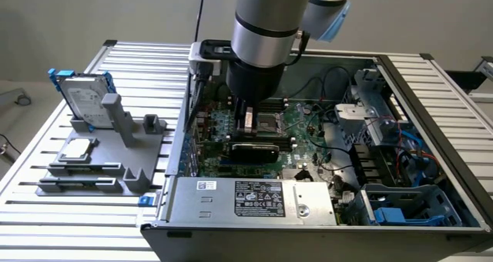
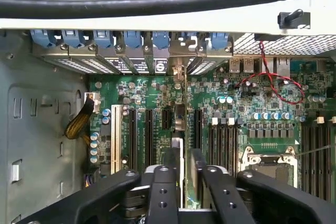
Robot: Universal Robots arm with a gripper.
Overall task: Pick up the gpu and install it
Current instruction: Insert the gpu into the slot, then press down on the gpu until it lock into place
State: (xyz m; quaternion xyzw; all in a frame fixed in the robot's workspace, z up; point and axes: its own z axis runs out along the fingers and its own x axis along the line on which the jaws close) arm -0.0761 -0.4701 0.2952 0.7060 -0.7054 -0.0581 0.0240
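The gpu (image 1: 254, 152) stands on edge on the green motherboard (image 1: 304, 123) inside the open computer case, its black rounded shroud facing the exterior view's front. My gripper (image 1: 248, 126) hangs straight down from the arm, right over the card's top edge. In the wrist view the gripper (image 2: 184, 169) sits astride the thin card (image 2: 182, 182), seen edge-on. The card lines up with the expansion slots (image 2: 149, 135), and its end points at the row of blue-clipped bracket bays (image 2: 131, 40). Whether the gripper touches the card does not show.
A grey fixture (image 1: 115, 158) at the exterior view's left holds a silver hard drive in a blue frame (image 1: 81, 97) and a small square silver chip (image 1: 77, 149). Inside the case are the power supply (image 1: 254, 198), the CPU socket (image 2: 268, 163), red wires (image 2: 273, 85) and drive cages (image 1: 377, 118).
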